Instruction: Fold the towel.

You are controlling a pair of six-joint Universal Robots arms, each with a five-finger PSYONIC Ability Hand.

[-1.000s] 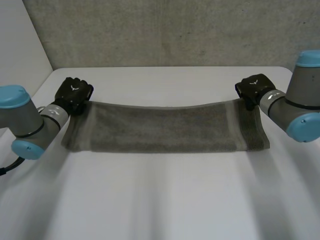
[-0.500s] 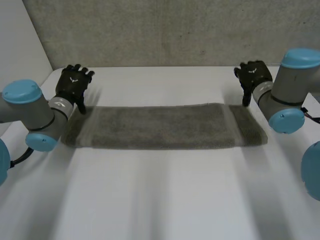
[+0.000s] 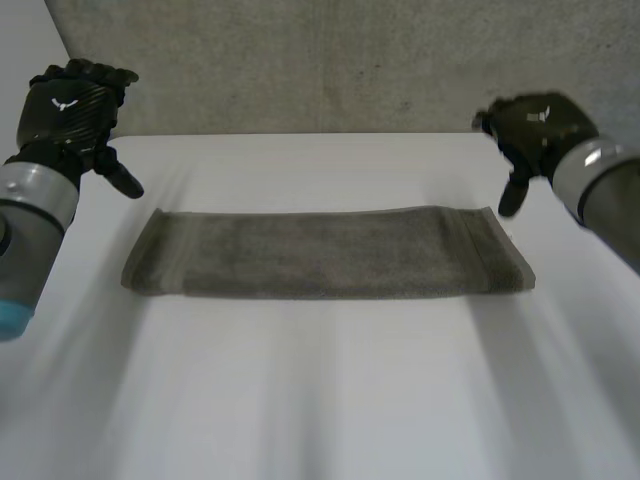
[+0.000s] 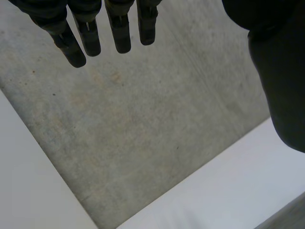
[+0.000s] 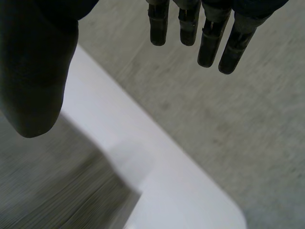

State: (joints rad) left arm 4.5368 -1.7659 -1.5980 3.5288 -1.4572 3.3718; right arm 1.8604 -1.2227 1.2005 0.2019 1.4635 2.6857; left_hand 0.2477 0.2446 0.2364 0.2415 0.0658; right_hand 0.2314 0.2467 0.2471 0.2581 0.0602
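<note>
1 towel point(image 3: 325, 252) (long grey strip) lies between, touching neither, left hand point(image 3: 66, 108) and right hand point(image 3: 535, 126): 2 hands, fingers straight, empty.

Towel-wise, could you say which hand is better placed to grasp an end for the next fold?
Probably the right hand: open, it hangs close by the right end of the towel; the left hand, also open, is farther off.

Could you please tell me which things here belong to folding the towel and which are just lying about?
Belongs to the job: towel, lying flat as a long strip; left hand, open, apart from the towel; right hand, open, apart from it too.
Just there: white table under the towel; grey wall behind.
</note>
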